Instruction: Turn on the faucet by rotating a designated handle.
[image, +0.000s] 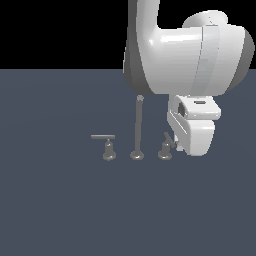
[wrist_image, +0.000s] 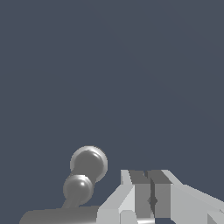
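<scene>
Now the white pincer (wrist_image: 152, 199), its jaws shut with only a slit between them, sits just beside the small grey metal lever handle (image: 167, 141) nearest it, so it should push the bar's tip sideways steadily around its rounded base.

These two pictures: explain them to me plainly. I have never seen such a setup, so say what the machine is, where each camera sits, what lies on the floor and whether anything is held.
This is a computer simulation. The big white shape is a robot arm, seen from a camera off to the side. The other picture comes from a camera on its wrist, looking past the gripper, whose two fingers are pressed together with nothing between them.

On the dark surface stands a grey faucet: a tall thin spout with a small lever on each side. The gripper sits low beside the handle on the exterior view's right. The other lever stands apart, untouched.
</scene>
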